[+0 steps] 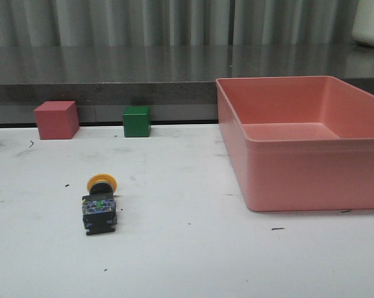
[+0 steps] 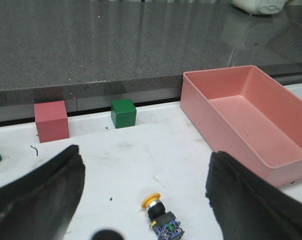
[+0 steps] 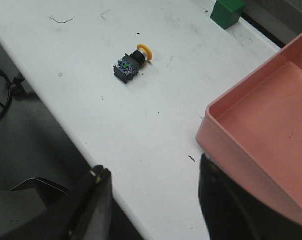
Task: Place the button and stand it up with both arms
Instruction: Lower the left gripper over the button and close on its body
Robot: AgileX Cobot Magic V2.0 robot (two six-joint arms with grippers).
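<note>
We're at the approach: the button (image 1: 100, 208) lies on its side on the table (image 1: 193, 261), left gripper (image 2: 145, 200) spread above it, right gripper (image 3: 153, 200) spread, and next we must straddle its base.

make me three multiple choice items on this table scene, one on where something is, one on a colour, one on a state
1. Where does the yellow-capped black push button lie?
A. inside the bin
B. on the white table, left of the bin
C. on top of a cube

2. What colour is the large open plastic bin?
A. pink
B. blue
C. grey

3. How is the button posed?
A. standing upright
B. held in a gripper
C. lying on its side

Answers: 1 B, it rests on the bare white table. 2 A, its walls are pink. 3 C, its cap points sideways toward the small green cube.
</note>
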